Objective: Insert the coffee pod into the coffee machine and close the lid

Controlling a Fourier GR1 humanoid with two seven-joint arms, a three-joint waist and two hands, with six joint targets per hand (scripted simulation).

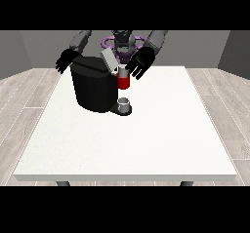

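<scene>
Front view shows a black coffee machine (95,88) on the white table (146,139), its lid (109,60) tilted up, a cup (124,103) below its red front. Both hands, at the view's right (140,63) and left (66,60), hang with fingers spread, grasping nothing. I cannot tell where the pod is.

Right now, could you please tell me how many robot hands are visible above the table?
2: one hand at the view's left behind the coffee machine, the other hand at the view's right beside its raised lid.
</scene>
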